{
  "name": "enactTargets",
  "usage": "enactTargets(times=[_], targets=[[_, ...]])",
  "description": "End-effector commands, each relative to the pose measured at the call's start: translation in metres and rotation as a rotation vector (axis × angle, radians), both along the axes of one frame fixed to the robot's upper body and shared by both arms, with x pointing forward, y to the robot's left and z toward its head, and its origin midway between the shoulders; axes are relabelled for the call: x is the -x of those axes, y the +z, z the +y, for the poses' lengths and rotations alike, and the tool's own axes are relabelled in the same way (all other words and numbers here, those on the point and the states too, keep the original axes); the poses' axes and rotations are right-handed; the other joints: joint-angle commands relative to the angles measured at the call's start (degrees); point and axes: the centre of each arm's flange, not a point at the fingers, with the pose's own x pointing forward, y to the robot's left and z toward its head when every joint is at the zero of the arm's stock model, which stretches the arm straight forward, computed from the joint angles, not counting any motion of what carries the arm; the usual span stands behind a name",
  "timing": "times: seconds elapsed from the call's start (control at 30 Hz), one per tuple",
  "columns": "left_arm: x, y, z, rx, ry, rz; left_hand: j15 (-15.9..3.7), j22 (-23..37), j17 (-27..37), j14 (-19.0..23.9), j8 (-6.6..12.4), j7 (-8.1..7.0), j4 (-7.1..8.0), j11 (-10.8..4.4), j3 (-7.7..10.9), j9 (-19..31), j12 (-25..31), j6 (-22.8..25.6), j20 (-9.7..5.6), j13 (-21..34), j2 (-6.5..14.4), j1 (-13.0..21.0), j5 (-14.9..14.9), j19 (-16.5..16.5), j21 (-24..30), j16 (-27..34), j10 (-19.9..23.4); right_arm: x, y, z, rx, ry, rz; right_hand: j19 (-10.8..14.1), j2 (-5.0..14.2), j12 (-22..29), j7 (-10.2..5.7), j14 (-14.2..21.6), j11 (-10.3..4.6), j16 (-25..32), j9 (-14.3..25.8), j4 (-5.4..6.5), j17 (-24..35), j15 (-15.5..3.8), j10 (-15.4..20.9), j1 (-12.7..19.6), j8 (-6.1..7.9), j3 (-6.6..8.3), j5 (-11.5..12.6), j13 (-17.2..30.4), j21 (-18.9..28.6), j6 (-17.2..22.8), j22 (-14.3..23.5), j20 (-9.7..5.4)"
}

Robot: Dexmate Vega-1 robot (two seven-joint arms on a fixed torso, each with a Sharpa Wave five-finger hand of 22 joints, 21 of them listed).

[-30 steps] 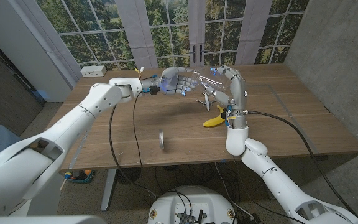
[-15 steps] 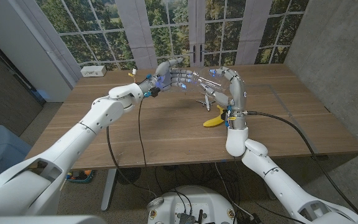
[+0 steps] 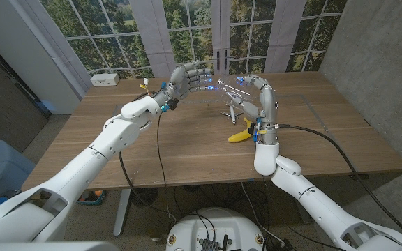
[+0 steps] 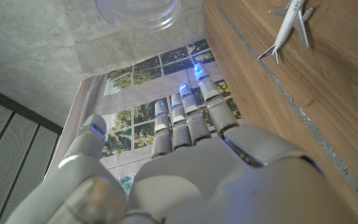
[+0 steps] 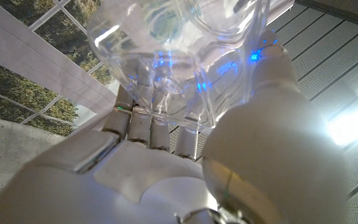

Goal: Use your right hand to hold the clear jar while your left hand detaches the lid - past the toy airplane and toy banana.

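My right hand [image 3: 262,104] grips the clear jar [image 3: 233,86] above the table, tipped so one end faces my left hand. In the right wrist view the jar [image 5: 173,56] lies against the fingers of my right hand [image 5: 104,174], with the thumb around its side. My left hand [image 3: 187,78] is raised a short way to the jar's left, fingers stretched out and holding nothing. The left wrist view shows that hand [image 4: 185,168] with a round end of the jar [image 4: 135,11] beyond its fingertips. The toy airplane [image 3: 232,112] and toy banana [image 3: 241,137] lie just below the jar.
A small white box [image 3: 104,80] sits at the back left corner of the wooden table [image 3: 187,160]. Windows stand behind the far edge. A black cable hangs from each wrist over the table. The airplane [image 4: 289,25] lies on the wood.
My left hand has drawn back from the jar's end, risen and spread its fingers. A small round thing on the table's front a second ago is gone from view. The right hand kept still.
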Motion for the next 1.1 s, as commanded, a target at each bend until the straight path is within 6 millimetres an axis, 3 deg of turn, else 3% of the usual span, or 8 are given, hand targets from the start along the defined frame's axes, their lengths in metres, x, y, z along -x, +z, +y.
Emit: enactTargets(times=[0.03,0.17,0.27,0.43,0.83,1.1], targets=[[0.0081,-0.0014,0.0026,0.005,-0.02,-0.074,0.6,0.16,-0.02,-8.0,0.08,-3.35,-0.3,-1.18,-0.02,-3.53,0.18,-4.75,-0.27,-1.11,-0.34,0.72,-0.28,-7.73,-1.97,-0.43,-6.93,0.0012,-0.0006,-0.0011,-0.009,0.027,0.024,-6.97,4.78,0.09,-9.73,15.89,-22.98,0.34,0.34,5.37,0.28,-24.3,23.52,4.94,0.25,5.85,0.29,0.23,0.05,10.63,0.06,-13.77],[0.0094,-0.0015,0.0027,0.002,-0.032,-0.093,0.49,-0.01,-0.21,-13.77,0.07,-5.96,-0.2,-2.86,-0.4,-6.51,0.05,-8.17,-0.96,-1.81,-0.09,0.68,-0.27,-13.94,-2.17,-0.45,-12.41,0.001,-0.0009,-0.0015,-0.008,0.028,0.031,-6.96,4.76,-0.04,-9.73,15.91,-23.0,0.32,0.35,5.36,0.29,-24.31,23.53,4.96,0.25,5.86,0.29,0.16,0.07,10.67,0.06,-13.79],[0.0099,-0.0012,0.003,0.005,-0.035,-0.117,0.66,-0.11,-0.3,-17.39,0.18,-7.1,-0.15,-4.53,-0.63,-7.65,-0.13,-9.31,-1.78,-2.1,0.06,0.5,-0.26,-18.23,-2.4,-0.55,-15.75,0.0012,-0.0012,-0.0015,-0.001,0.028,0.039,-6.95,4.74,-0.09,-9.73,15.93,-22.97,0.31,0.35,5.34,0.29,-24.31,23.63,4.97,0.23,5.88,0.29,0.15,0.08,10.7,0.06,-13.76],[0.0101,-0.0001,0.0034,0.003,-0.045,-0.162,-0.01,-0.22,-0.41,-22.56,0.18,-8.6,-0.08,-5.88,-1.03,-8.43,-0.01,-10.76,-3.23,-2.39,0.18,0.07,-0.21,-23.35,-2.39,-0.67,-19.29,0.0014,-0.0011,-0.0014,0.013,0.024,0.061,-6.87,4.69,-0.02,-9.74,15.94,-22.98,0.3,0.35,5.33,0.29,-24.31,23.55,4.97,0.26,5.88,0.29,0.45,0.11,10.83,0.05,-13.81],[0.0079,0.0047,0.0031,-0.028,-0.056,-0.288,-3.72,-0.34,-0.6,-28.12,0.09,-11.15,-0.04,-7.52,-1.43,-8.75,0.09,-12.76,-5.43,-2.64,0.55,-0.46,-0.07,-28.44,-2.23,-0.62,-22.76,0.0013,0.0007,-0.0029,0.037,0.031,0.15,-6.68,4.6,-0.18,-9.77,15.99,-23.05,0.23,0.34,5.35,0.29,-24.3,23.68,4.9,0.16,5.92,0.34,0.57,0.2,10.84,0.04,-13.77],[0.0073,0.0055,0.0046,-0.055,-0.017,-0.347,-4.42,-0.36,-0.62,-28.9,0.12,-11.83,-0.05,-7.99,-1.49,-8.78,0.08,-13.03,-6.06,-2.68,0.66,-0.53,-0.04,-29.03,-2.09,-0.51,-23.54,-0.001,0.002,-0.0039,0.073,0.031,0.245,-6.43,4.57,-0.28,-9.67,15.95,-23.05,0.17,0.34,5.33,0.28,-24.3,23.69,4.94,0.15,5.98,0.37,0.73,0.31,11.0,0.04,-13.58]])
